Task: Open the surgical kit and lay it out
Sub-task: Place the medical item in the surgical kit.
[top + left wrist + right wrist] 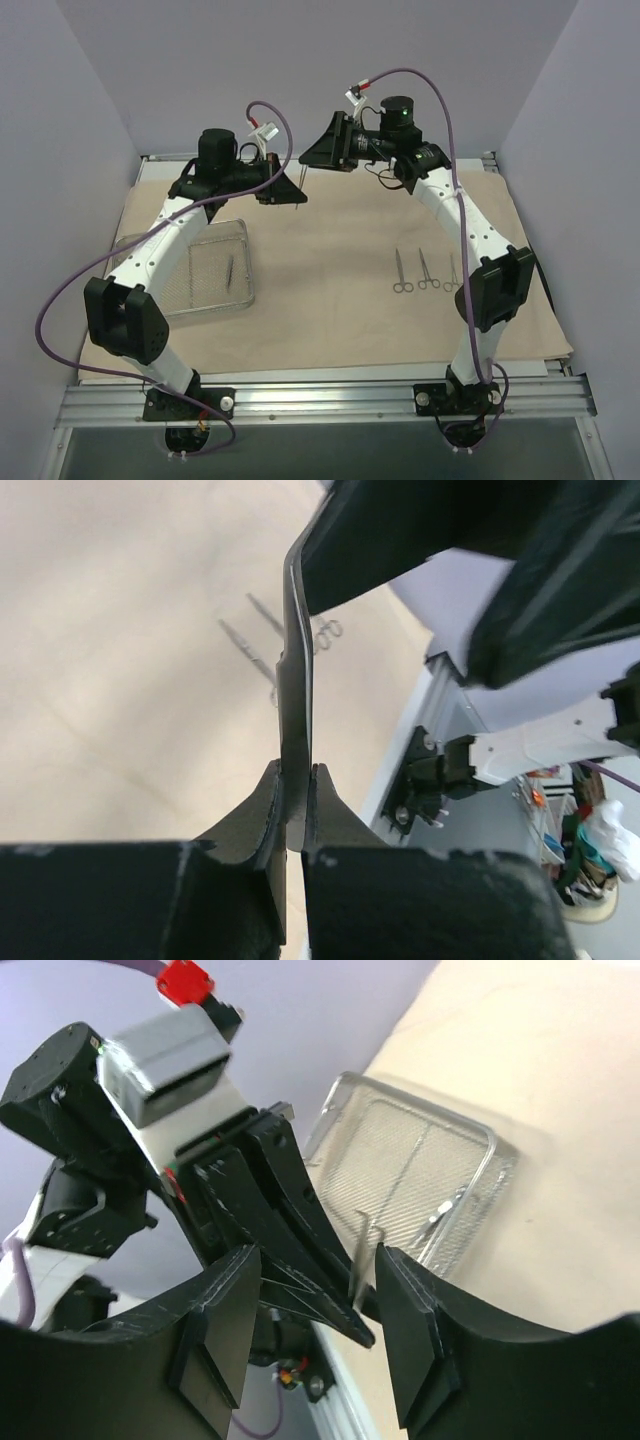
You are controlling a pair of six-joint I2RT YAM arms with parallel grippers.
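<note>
1. Left gripper [297, 780] is clamping the held instrument [293, 660] by one end, mid-air above the cloth wrap [330, 310].
2. Right gripper [318, 1260] is standing open, with that instrument between its fingers. I'm reading this as an arm-to-arm handover.
3. Mesh tray [243, 262], on the left, is holding one spare instrument [229, 268].
4. Three laid-out instruments [425, 272] are lying in a row on the right of the cloth.

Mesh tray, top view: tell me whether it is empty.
No, one thin metal instrument lies inside the mesh tray.
</note>
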